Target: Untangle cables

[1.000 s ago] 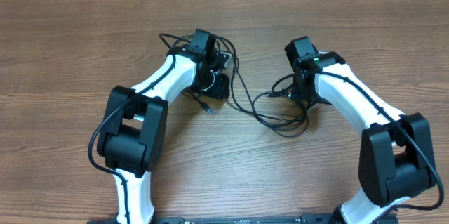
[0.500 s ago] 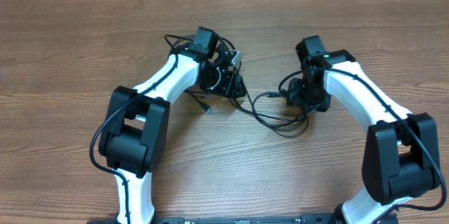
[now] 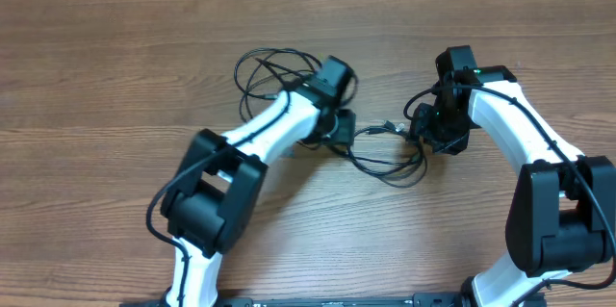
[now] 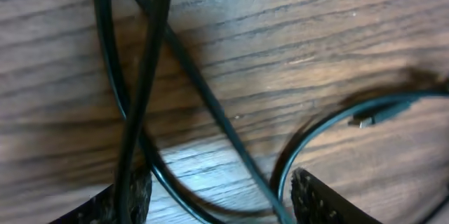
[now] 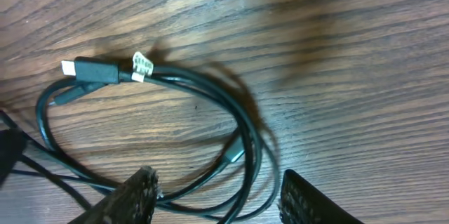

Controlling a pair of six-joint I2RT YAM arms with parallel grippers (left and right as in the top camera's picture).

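Note:
Thin black cables lie on the wooden table. One looped bundle (image 3: 271, 68) lies up and left of my left gripper (image 3: 339, 126). Another tangle (image 3: 387, 156) lies between the two grippers. In the left wrist view my left gripper (image 4: 221, 206) is open, low over several crossing cable strands (image 4: 144, 76), with a small plug end (image 4: 379, 114) to the right. In the right wrist view my right gripper (image 5: 221, 199) is open over a coiled cable (image 5: 242, 136), whose plug (image 5: 91, 69) carries a white tag. In the overhead view my right gripper (image 3: 438, 136) is at the tangle's right end.
The wooden table (image 3: 115, 105) stretches to the left and to the far side. The two arm bases stand at the near edge, left (image 3: 192, 278) and right (image 3: 549, 268).
My left gripper has moved right and toward the middle, away from the looped bundle, which now lies uncovered. My right gripper has shifted a little to the right.

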